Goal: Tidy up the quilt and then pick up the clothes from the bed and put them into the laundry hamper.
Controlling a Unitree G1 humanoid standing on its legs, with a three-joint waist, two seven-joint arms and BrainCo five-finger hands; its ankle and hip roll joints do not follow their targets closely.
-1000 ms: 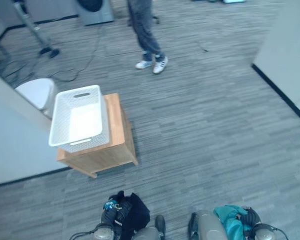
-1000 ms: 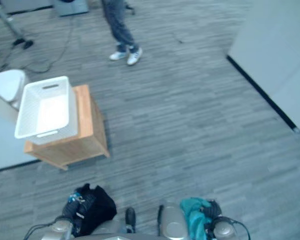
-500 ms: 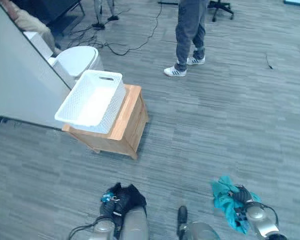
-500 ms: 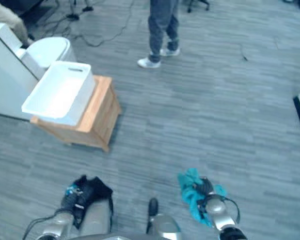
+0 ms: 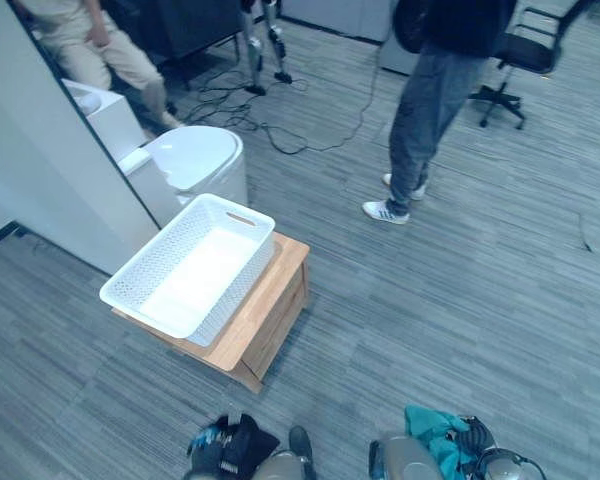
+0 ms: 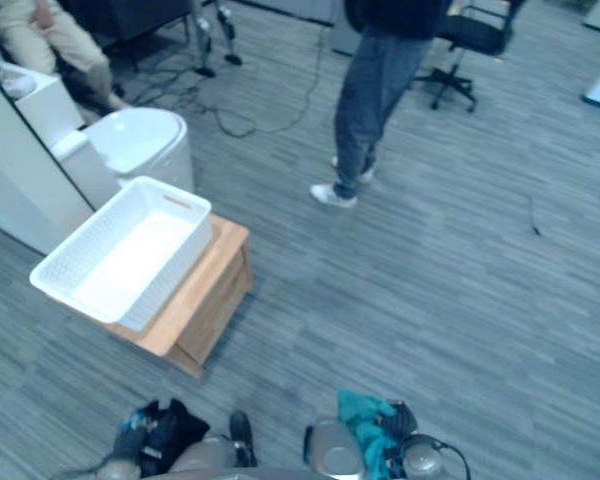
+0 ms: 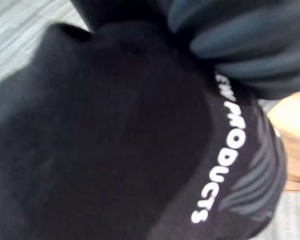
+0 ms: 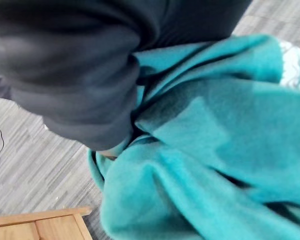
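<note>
Nearest, at the bottom edge of the eye views: left hand (image 5: 212, 461) bunched in a black garment (image 5: 242, 447), right hand (image 5: 476, 440) wrapped in a teal garment (image 5: 432, 427). Fingers buried in cloth in both wrist views, so can't tell how far closed either hand is; both garments carried low, off the floor (image 5: 460, 300). Further ahead, left of centre: white mesh hamper (image 5: 192, 264), nothing in it, overhanging the near-left edge of a small wooden stand (image 5: 270, 310). Beyond that, a white toilet (image 5: 195, 160) by the wall, a standing person (image 5: 435, 110), a seated person (image 5: 90, 45) at far left. Compared with a second ago: whole view swung, hamper now nearer centre and more of the room in frame, so camera turned, hamper itself not moved. Teal garment tucked back in close after hanging out to the right half a second ago. Likely means: clothes already collected, robot turning to face the hamper; drop-off not yet done.
</note>
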